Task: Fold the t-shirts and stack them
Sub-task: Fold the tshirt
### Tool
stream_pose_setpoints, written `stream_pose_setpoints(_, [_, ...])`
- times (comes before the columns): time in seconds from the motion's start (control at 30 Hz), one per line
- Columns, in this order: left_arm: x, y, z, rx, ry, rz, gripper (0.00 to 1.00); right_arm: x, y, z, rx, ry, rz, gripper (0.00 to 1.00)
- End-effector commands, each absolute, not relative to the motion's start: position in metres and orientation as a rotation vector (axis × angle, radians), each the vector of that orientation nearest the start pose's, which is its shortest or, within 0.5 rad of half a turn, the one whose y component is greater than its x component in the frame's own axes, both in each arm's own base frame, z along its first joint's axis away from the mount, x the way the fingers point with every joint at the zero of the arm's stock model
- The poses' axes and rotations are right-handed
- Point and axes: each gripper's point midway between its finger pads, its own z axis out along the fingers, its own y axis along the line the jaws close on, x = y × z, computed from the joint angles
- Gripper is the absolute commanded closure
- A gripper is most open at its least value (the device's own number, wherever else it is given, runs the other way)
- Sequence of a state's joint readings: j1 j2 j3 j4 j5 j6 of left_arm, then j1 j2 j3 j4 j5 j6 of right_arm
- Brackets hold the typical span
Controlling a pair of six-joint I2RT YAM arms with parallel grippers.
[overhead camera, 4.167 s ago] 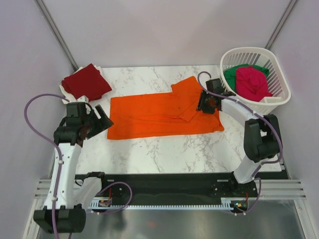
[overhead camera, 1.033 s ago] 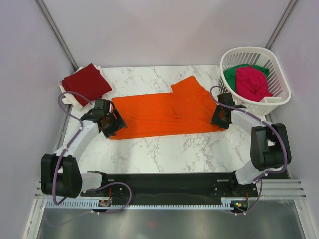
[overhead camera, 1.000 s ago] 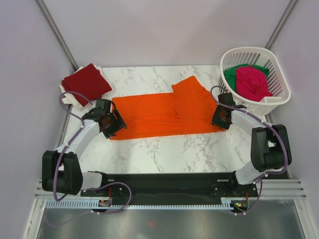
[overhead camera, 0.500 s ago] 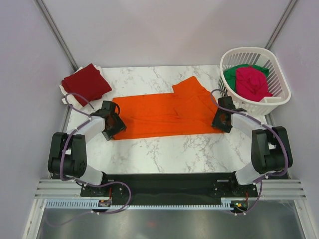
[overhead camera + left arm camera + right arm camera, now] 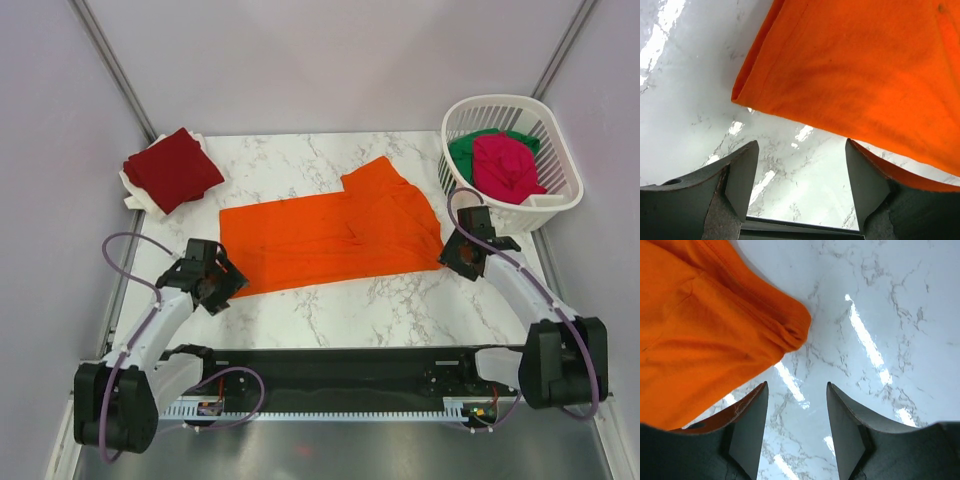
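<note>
Reaching in from the near edge of the white marble counter [image 5: 330, 310], both arms stretch low and forward, angled inward towards each other. The left tool [image 5: 218, 282] sits just off the near left corner of the orange t-shirt [image 5: 330, 235]. Its wrist camera shows the two dark fingers spread apart with only bare counter between them and the shirt's folded corner just ahead. The right tool [image 5: 462, 258] sits just off the shirt's near right corner. Its fingers are likewise apart, with glossy marble between them and a bunched orange corner just beyond the tips. Neither tool holds anything.

The bright orange t-shirt lies flat across the middle of the counter, folded into a long band running left to right. The cloth is mostly smooth, with a few shallow creases and overlapping layers towards the right. A sleeve juts out from the far edge near the right end.

Further back, at the far left corner, a dark red t-shirt [image 5: 172, 170] rests in a neat folded square. At the far right stands a white lattice basket [image 5: 520, 215] holding a crumpled green t-shirt [image 5: 462, 155] with a magenta-pink t-shirt [image 5: 505, 165] heaped beside and over it.
</note>
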State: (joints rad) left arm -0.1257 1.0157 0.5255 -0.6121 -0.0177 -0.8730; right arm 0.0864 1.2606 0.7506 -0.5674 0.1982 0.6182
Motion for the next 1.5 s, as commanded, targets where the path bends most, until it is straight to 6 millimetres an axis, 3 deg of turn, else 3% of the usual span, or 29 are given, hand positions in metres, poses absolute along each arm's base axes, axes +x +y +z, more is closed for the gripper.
stream_pose_setpoints(0.0, [0.199, -0.058, 0.052, -1.039, 2.517, -0.322, 0.22, 0.254, 0.02, 0.08, 0.78, 2.472, 0.076, 0.41])
stream_pose_setpoints(0.07, [0.202, -0.065, 0.061, -1.003, 2.516, -0.377, 0.22, 0.257, 0.031, 0.091, 0.745, 2.437, 0.175, 0.41])
stream_pose_setpoints(0.13, [0.215, -0.074, 0.081, -0.949, 2.5, -0.45, 0.22, 0.274, 0.049, 0.121, 0.641, 2.358, 0.318, 0.39])
stream_pose_setpoints(0.2, [0.24, -0.08, 0.121, -0.798, 2.451, -0.494, 0.23, 0.289, 0.059, 0.135, 0.564, 2.342, 0.357, 0.37])
stream_pose_setpoints(0.23, [0.247, -0.083, 0.136, -0.74, 2.439, -0.509, 0.23, 0.306, 0.071, 0.158, 0.492, 2.302, 0.399, 0.36])
stream_pose_setpoints(0.27, [0.262, -0.083, 0.167, -0.637, 2.406, -0.504, 0.23, 0.317, 0.077, 0.153, 0.443, 2.34, 0.381, 0.36])
stream_pose_setpoints(0.3, [0.266, -0.083, 0.181, -0.583, 2.392, -0.497, 0.23, 0.328, 0.082, 0.157, 0.415, 2.345, 0.372, 0.34])
stream_pose_setpoints(0.33, [0.271, -0.08, 0.193, -0.545, 2.375, -0.476, 0.23, 0.35, 0.092, 0.183, 0.36, 2.298, 0.377, 0.34])
stream_pose_setpoints(0.37, [0.278, -0.078, 0.214, -0.466, 2.338, -0.455, 0.23, 0.366, 0.097, 0.168, 0.323, 2.355, 0.34, 0.33])
stream_pose_setpoints(0.4, [0.275, -0.075, 0.218, -0.441, 2.345, -0.428, 0.23, 0.38, 0.104, 0.17, 0.292, 2.358, 0.338, 0.32])
stream_pose_setpoints(0.43, [0.276, -0.069, 0.22, -0.425, 2.341, -0.385, 0.22, 0.406, 0.111, 0.195, 0.261, 2.297, 0.321, 0.32])
stream_pose_setpoints(0.47, [0.273, -0.065, 0.22, -0.393, 2.349, -0.351, 0.22, 0.426, 0.114, 0.169, 0.258, 2.36, 0.281, 0.31])
stream_pose_setpoints(0.5, [0.266, -0.06, 0.216, -0.4, 2.366, -0.317, 0.22, 0.453, 0.12, 0.199, 0.254, 2.31, 0.29, 0.3])
stream_pose_setpoints(0.53, [0.261, -0.06, 0.211, -0.398, 2.383, -0.312, 0.22, 0.469, 0.122, 0.199, 0.251, 2.311, 0.277, 0.3])
stream_pose_setpoints(0.57, [0.253, -0.06, 0.201, -0.379, 2.415, -0.313, 0.22, 0.49, 0.124, 0.168, 0.257, 2.372, 0.225, 0.29])
stream_pose_setpoints(0.6, [0.243, -0.063, 0.199, -0.36, 2.426, -0.337, 0.22, 0.516, 0.126, 0.199, 0.265, 2.305, 0.223, 0.27])
stream_pose_setpoints(0.63, [0.238, -0.062, 0.198, -0.348, 2.426, -0.338, 0.22, 0.531, 0.127, 0.199, 0.271, 2.294, 0.205, 0.25])
stream_pose_setpoints(0.67, [0.228, -0.061, 0.196, -0.318, 2.427, -0.329, 0.22, 0.56, 0.131, 0.196, 0.26, 2.272, 0.196, 0.17])
stream_pose_setpoints(0.73, [0.222, -0.055, 0.197, -0.293, 2.399, -0.3, 0.2, 0.584, 0.133, 0.187, 0.26, 2.259, 0.168, 0.13])
stream_pose_setpoints(0.77, [0.218, -0.053, 0.197, -0.296, 2.402, -0.29, 0.2, 0.597, 0.132, 0.151, 0.261, 2.304, 0.135, 0.06])
stream_pose_setpoints(0.8, [0.213, -0.059, 0.204, -0.261, 2.377, -0.339, 0.2, 0.613, 0.135, 0.167, 0.258, 2.247, 0.151, 0.04])
stream_pose_setpoints(0.83, [0.214, -0.06, 0.208, -0.262, 2.351, -0.352, 0.19, 0.619, 0.136, 0.16, 0.26, 2.243, 0.153, 0.02])
stream_pose_setpoints(0.87, [0.213, -0.061, 0.207, -0.271, 2.342, -0.358, 0.19, 0.626, 0.143, 0.137, 0.244, 2.267, 0.179, 0.02])
stream_pose_setpoints(1.0, [0.212, -0.075, 0.211, -0.252, 2.289, -0.473, 0.19, 0.645, 0.148, 0.112, 0.242, 2.233, 0.202, 0.02])
stream_pose_setpoints(1.03, [0.211, -0.076, 0.211, -0.246, 2.273, -0.487, 0.19, 0.646, 0.147, 0.098, 0.243, 2.251, 0.187, 0.02])
stream_pose_setpoints(1.4, [0.212, -0.073, 0.217, -0.259, 2.23, -0.474, 0.18, 0.651, 0.148, 0.042, 0.253, 2.286, 0.106, 0.04])
stream_pose_setpoints(1.47, [0.212, -0.072, 0.217, -0.265, 2.231, -0.47, 0.18, 0.652, 0.146, 0.034, 0.262, 2.291, 0.101, 0.08])
